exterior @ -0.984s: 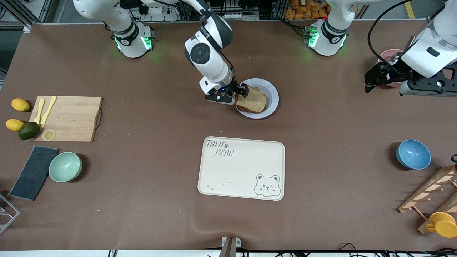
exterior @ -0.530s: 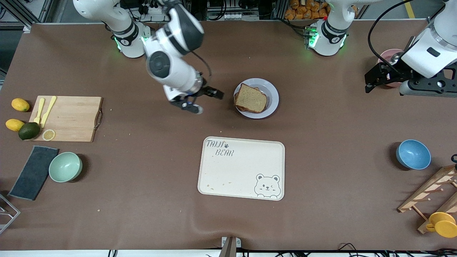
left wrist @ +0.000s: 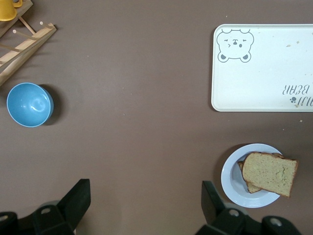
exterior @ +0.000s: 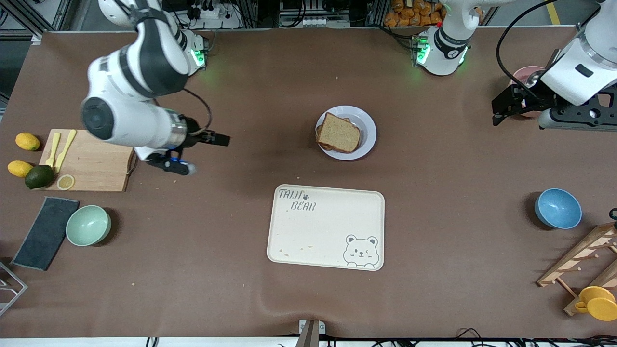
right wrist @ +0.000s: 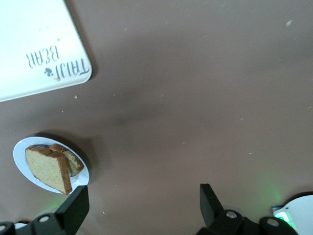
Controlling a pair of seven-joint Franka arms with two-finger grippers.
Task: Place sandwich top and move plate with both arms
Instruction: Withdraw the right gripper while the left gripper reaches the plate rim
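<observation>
The sandwich top [exterior: 339, 132], a brown bread slice, lies on another slice on the small white plate [exterior: 369, 129], slightly askew. The left wrist view shows the sandwich top [left wrist: 270, 172] and the plate [left wrist: 232, 177], and so does the right wrist view, with the sandwich top [right wrist: 45, 169] on the plate [right wrist: 20, 155]. My right gripper [exterior: 208, 154] hangs open and empty over bare table beside the cutting board, well away from the plate. In its own view the right gripper [right wrist: 145, 200] has nothing between its jaws. My left gripper [exterior: 499, 110] waits open and empty over the left arm's end, as the left gripper [left wrist: 145, 196] shows.
A cream bear tray [exterior: 328, 226] lies nearer the front camera than the plate. At the right arm's end are a wooden cutting board [exterior: 91, 159], lemons, an avocado, a green bowl [exterior: 88, 225] and a dark cloth [exterior: 46, 233]. A blue bowl [exterior: 557, 208], wooden rack [exterior: 583, 255] and yellow cup [exterior: 597, 302] are at the left arm's end.
My right gripper let go of the sandwich top on the plate, opened fully and swung away toward the cutting board. The left arm has not moved.
</observation>
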